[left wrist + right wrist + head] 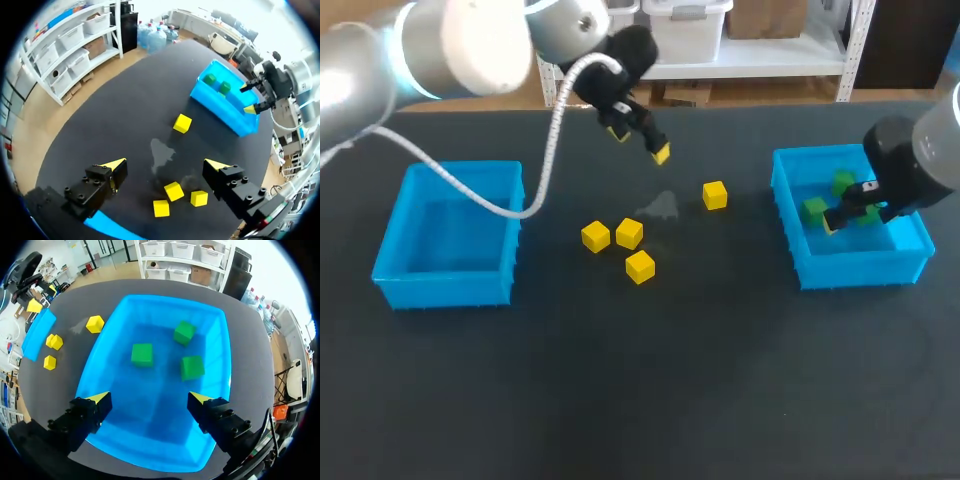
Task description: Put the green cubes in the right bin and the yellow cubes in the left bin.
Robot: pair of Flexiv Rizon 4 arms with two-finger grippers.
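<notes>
Since all three green cubes already lie in the right bin, the step in hand looks like the first yellow pick. At the left of the dark table the left bin stands with nothing in it. To its right, over the far middle of the table, the left gripper hangs high, fingers spread wide and carrying nothing.

Below and nearer lie three yellow cubes. The left yellow cube and the middle yellow cube sit just beside each other, perhaps touching. The near yellow cube is a little apart from them. In the left wrist view this cluster lies under the left gripper, while the lone yellow cube lies ahead of it, well apart from the rest.

I would take the near or the lone one first, because a finger coming down between the crowded pair could knock its neighbour away. The descent should be straight, with the fingers square to two opposite faces and closing low on the cube.

Farthest right, the right gripper hovers over the right bin, spread apart and empty in the right wrist view.
</notes>
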